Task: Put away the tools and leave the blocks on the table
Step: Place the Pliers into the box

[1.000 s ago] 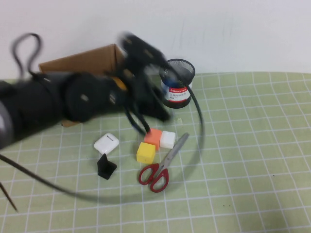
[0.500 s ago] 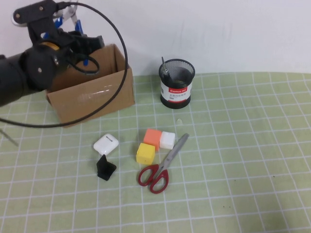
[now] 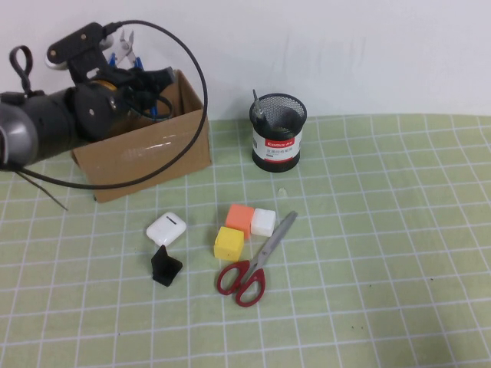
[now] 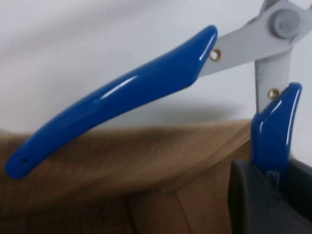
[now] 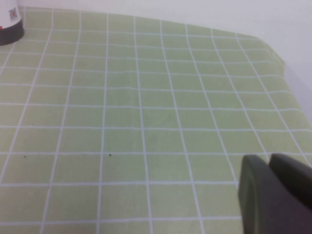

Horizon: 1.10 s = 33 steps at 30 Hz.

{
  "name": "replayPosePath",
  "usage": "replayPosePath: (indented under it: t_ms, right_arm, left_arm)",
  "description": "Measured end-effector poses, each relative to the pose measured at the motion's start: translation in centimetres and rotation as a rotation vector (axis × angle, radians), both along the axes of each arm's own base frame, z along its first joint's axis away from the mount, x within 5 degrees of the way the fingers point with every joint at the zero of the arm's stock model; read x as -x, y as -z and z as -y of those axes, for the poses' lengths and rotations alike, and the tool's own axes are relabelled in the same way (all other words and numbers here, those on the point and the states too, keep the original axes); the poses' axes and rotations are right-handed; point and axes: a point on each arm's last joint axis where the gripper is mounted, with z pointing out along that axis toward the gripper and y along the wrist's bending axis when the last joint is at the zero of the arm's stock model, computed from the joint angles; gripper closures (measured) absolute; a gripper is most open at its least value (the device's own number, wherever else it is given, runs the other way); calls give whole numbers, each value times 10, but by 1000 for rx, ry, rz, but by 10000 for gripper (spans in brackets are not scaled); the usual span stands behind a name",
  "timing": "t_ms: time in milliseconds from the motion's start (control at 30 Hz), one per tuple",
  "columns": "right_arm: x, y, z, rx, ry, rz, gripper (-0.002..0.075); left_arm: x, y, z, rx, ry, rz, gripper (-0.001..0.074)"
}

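The left claw (image 3: 136, 73), clamped on the pliers (image 4: 146, 87), hangs over the box (image 3: 146, 153) at ten o'clock for release; the right claw (image 5: 273, 195), closed and empty, idles above the desk (image 5: 146, 97).

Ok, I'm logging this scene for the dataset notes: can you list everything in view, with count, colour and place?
pliers: 1, blue handles, held above the cardboard box
scissors: 1, red handles, on the mat right of the yellow block
blocks: 3, orange, white, yellow, clustered mid-table
cardboard box: 1, brown, far left
mesh pen cup: 1, black, far centre, a thin tool inside
earbud case: 1, white, left of the blocks
angled piece: 1, black, just near of the case
table: 1, green gridded mat
left gripper: over the box, shut on the pliers
right gripper: high over bare mat, fingers together
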Motion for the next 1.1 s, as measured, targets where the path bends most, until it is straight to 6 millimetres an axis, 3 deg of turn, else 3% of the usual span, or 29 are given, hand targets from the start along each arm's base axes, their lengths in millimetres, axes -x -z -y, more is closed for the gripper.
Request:
replayPosePath:
  t_ms: [467,567,800,967,1100]
  right_arm:
    - [0,0,0,0,0,0,736]
    - [0,0,0,0,0,0,736]
    - [0,0,0,0,0,0,736]
    - [0,0,0,0,0,0,736]
    - [0,0,0,0,0,0,736]
  left_arm:
    - [-5,13,4,-66,31,35,662]
    - [-5,14,8,-93,55,42,629]
    - [-5,13,9,-100,61,55,476]
    - [-2,9,10,-99,70,46,459]
    - [9,-11,18,-148,135,47,458]
